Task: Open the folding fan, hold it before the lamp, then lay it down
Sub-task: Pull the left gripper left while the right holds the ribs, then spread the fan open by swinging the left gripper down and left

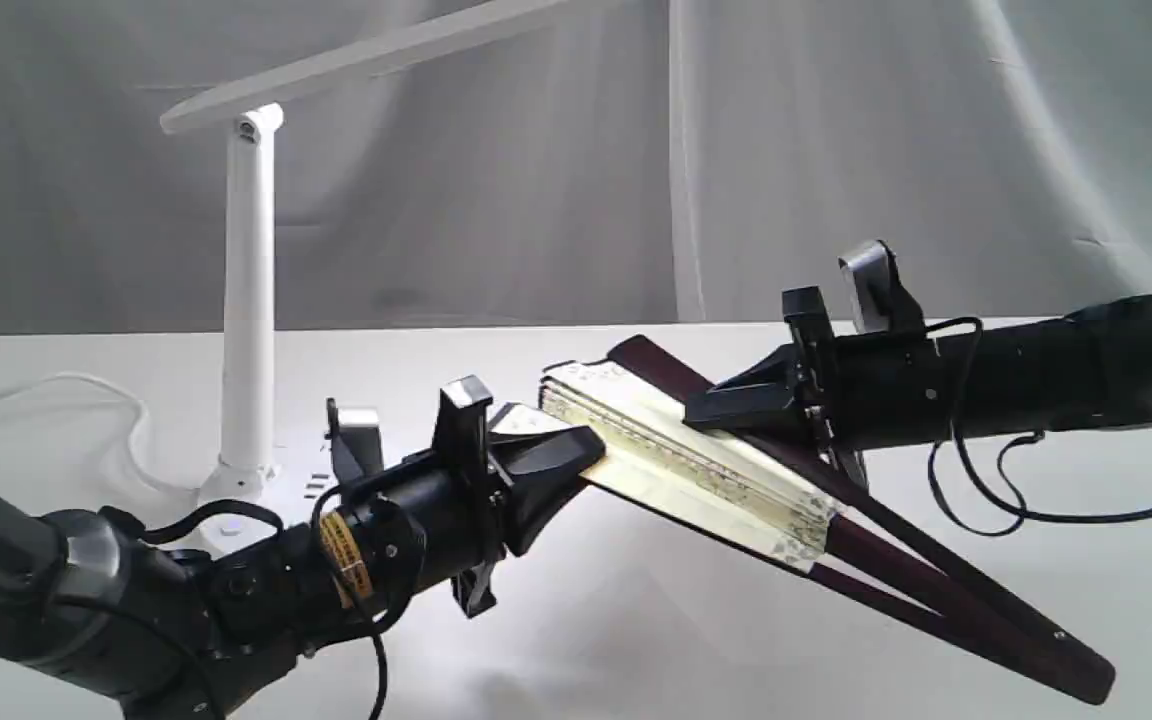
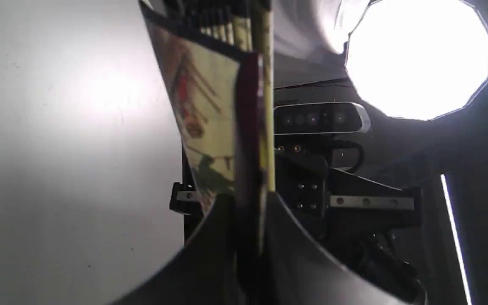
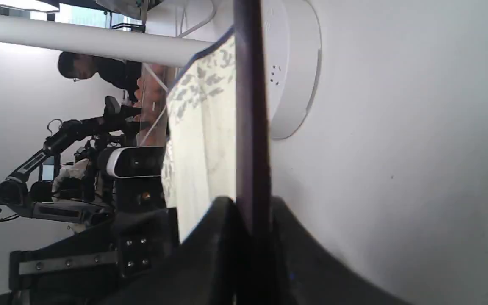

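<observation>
The folding fan (image 1: 696,460) hangs low over the white table, only a little spread, its cream pleats stacked and its maroon guards meeting at the pivot at lower right. My left gripper (image 1: 576,455) is shut on the nearer guard; in the left wrist view the fan (image 2: 210,118) runs up from between the fingers. My right gripper (image 1: 706,410) is shut on the farther maroon guard, and the right wrist view shows the fan (image 3: 203,140) with that guard clamped between the fingers. The lamp (image 1: 248,300) stands behind at left, its head bar reaching right overhead.
The lamp's round base (image 3: 295,72) sits on the table just behind my left arm. A white cable (image 1: 46,400) loops at far left. A grey draped cloth forms the backdrop. A bright round studio light (image 2: 417,55) glares in the left wrist view.
</observation>
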`<action>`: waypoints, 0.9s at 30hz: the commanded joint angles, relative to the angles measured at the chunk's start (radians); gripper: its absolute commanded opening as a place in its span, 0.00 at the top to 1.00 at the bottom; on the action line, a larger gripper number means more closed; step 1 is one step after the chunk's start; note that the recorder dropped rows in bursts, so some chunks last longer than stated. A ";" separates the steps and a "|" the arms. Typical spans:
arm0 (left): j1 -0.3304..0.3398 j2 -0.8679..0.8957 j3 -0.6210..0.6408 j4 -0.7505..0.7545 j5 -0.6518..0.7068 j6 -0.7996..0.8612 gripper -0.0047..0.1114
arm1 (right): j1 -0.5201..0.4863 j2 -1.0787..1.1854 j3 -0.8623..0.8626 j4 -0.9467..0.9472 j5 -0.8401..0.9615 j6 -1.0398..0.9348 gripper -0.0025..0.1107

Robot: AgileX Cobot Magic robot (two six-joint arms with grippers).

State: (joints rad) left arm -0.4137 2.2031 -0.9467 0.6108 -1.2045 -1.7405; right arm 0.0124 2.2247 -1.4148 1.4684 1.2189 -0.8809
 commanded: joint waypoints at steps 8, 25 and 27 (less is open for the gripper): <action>-0.003 -0.012 -0.002 0.052 -0.017 0.016 0.96 | -0.003 -0.005 0.005 0.039 0.002 -0.009 0.98; -0.003 -0.017 0.075 0.018 -0.017 0.018 0.96 | -0.023 -0.005 0.005 0.096 0.002 -0.031 0.98; -0.003 -0.017 0.086 0.013 -0.017 0.019 0.96 | -0.038 -0.005 0.005 0.110 0.002 -0.031 0.98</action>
State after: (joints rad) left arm -0.4129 2.1978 -0.8760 0.5859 -1.2352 -1.7437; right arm -0.0060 2.2247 -1.4148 1.5233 1.2356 -0.9139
